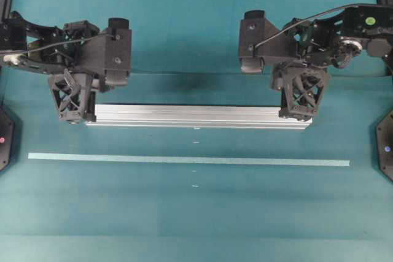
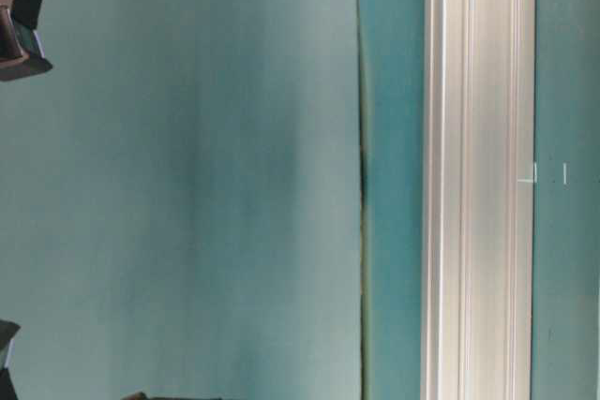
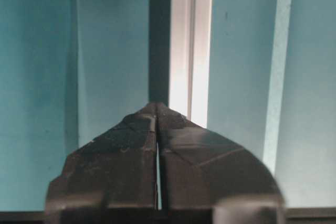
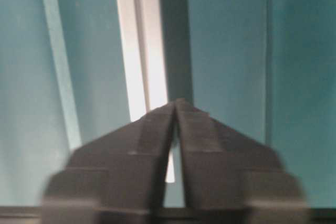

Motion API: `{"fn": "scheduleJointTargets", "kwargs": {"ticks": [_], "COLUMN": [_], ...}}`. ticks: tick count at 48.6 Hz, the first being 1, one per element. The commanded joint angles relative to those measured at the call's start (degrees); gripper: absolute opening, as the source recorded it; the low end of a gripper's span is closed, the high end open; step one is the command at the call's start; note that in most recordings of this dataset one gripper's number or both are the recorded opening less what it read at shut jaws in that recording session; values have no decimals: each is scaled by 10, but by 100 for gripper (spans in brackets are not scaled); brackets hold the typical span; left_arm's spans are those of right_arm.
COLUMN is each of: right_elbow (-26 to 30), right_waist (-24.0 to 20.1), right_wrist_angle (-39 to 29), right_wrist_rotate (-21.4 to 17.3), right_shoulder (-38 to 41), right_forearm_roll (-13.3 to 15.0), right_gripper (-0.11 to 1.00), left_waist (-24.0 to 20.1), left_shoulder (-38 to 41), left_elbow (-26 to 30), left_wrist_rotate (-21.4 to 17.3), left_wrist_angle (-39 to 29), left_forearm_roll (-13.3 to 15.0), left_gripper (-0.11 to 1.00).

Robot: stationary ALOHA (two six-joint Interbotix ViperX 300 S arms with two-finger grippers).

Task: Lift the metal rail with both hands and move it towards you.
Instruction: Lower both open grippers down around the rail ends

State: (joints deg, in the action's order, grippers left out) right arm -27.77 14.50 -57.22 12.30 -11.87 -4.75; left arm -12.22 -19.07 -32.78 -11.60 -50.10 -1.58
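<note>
Teal cloth covers your bench [image 1: 196, 213] from edge to edge, with a fold or seam running across it just behind the rail. Dark fixtures sit at the left and right edges. A thin pale tape strip [image 1: 189, 160] lies parallel to the rail, nearer the front edge, and a few tiny white marks dot the cloth near it.

You can see the rail [image 1: 198, 116] lying flat on the cloth around the middle of the bench, lengthwise from left to right, its grooves catching the light. In the table-level view it [image 2: 478, 175] rests straight on the surface.

Your left gripper [image 1: 72, 99] stands at the rail's left end and your right gripper [image 1: 302, 96] at its right end. From the left wrist camera, the fingers [image 3: 121, 150] meet at their tips with only a hairline slit between them, and the rail [image 3: 190, 51] stretches away beyond them, not clamped. From the right wrist camera, the fingers [image 4: 142, 145] touch at the tips too, a narrow wedge of gap below, with the rail [image 4: 140, 51] past them. Neither pincer grips anything.
</note>
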Motion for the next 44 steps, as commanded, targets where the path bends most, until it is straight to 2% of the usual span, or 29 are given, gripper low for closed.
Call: {"fn": "scheduleJointTargets", "kwargs": {"ticks": [1, 5, 7, 11, 14, 17, 19, 31, 44], "right_elbow": [-4, -10, -13, -23, -32, -36, -40, -57, -81], "right_waist": [-2, -2, -2, -5, -11, -16, -17, -22, -27], "right_wrist_angle": [12, 20, 25, 40, 54, 65, 71, 91, 117], "right_wrist_rotate": [2, 4, 7, 15, 21, 21, 19, 21, 22], "right_shoulder": [2, 3, 4, 4, 2, 2, 3, 6, 25], "right_forearm_roll": [-1, -1, 1, 4, 13, 15, 15, 15, 8], "right_gripper": [26, 47, 62, 84, 96, 100, 100, 100, 100], "left_waist": [-1, -1, -1, 4, 8, 11, 11, 11, 11], "left_shoulder": [-9, -7, -7, -9, -10, -11, -11, -9, 33], "left_elbow": [3, 1, 1, -4, -11, -21, -27, -50, -66], "left_wrist_rotate": [0, 0, -1, -5, -15, -21, -22, -13, -10], "left_wrist_angle": [4, 5, 9, 23, 34, 44, 48, 81, 120], "left_forearm_roll": [-2, -2, -2, -2, -2, -2, -2, -2, -1], "left_gripper": [13, 31, 43, 70, 86, 97, 99, 98, 98]}}
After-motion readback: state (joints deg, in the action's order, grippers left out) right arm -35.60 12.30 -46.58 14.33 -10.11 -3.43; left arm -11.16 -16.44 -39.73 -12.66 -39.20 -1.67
